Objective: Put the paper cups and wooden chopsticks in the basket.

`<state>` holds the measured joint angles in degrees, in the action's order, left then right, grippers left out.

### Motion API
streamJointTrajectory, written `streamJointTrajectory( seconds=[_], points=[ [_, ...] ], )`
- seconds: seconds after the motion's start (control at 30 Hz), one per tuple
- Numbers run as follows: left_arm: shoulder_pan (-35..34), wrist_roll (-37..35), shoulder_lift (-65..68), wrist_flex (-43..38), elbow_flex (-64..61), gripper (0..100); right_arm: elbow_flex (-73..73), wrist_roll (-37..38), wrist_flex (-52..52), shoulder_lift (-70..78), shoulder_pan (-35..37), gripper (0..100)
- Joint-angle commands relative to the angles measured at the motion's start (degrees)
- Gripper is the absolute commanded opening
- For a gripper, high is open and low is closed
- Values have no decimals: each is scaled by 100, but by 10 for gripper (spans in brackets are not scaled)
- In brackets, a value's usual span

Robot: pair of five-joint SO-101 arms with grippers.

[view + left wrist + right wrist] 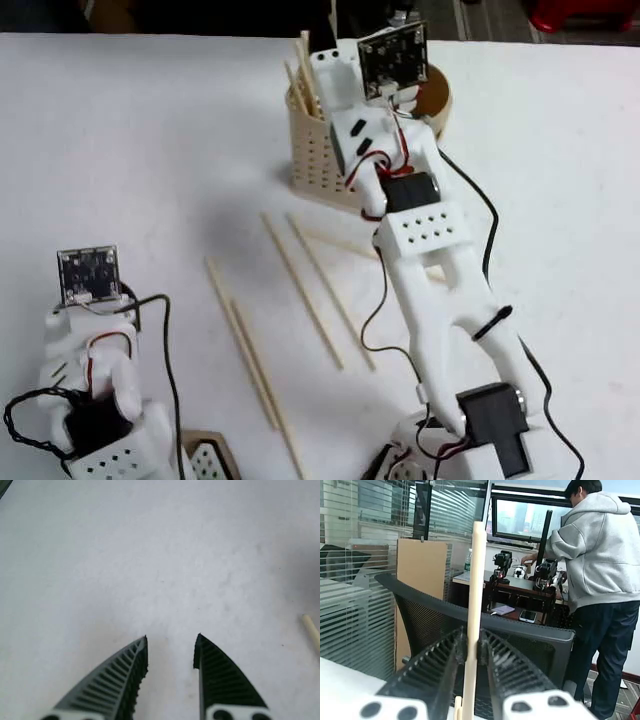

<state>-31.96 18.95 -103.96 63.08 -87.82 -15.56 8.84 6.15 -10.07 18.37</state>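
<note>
A cream lattice basket [312, 160] stands at the back of the table with several wooden chopsticks [303, 75] upright in it. My right gripper [472, 636] is above the basket and shut on one chopstick [475, 590], which points straight up between its fingers. Several more chopsticks [300, 285] lie flat on the table in front of the basket. A brown paper cup [438, 98] shows partly behind the right arm [425, 240]. My left gripper [171, 638] is open over bare table, with one chopstick end [311, 630] off to its side.
The left arm [90, 370] sits at the near left corner of the white table [130, 150]. The right arm's black cable [480, 210] loops beside the lying chopsticks. A person stands at a desk in the room behind.
</note>
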Motion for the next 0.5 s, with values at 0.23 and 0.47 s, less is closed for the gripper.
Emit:
streamJointTrajectory(
  seconds=[0.23, 0.47],
  points=[
    [-13, -26, -57, -132, 18, 162, 88, 9, -1086, -136, -22, 111],
    [-4, -26, -57, -132, 18, 164, 44, 0, -3029, -1253, 180, 119]
  ],
)
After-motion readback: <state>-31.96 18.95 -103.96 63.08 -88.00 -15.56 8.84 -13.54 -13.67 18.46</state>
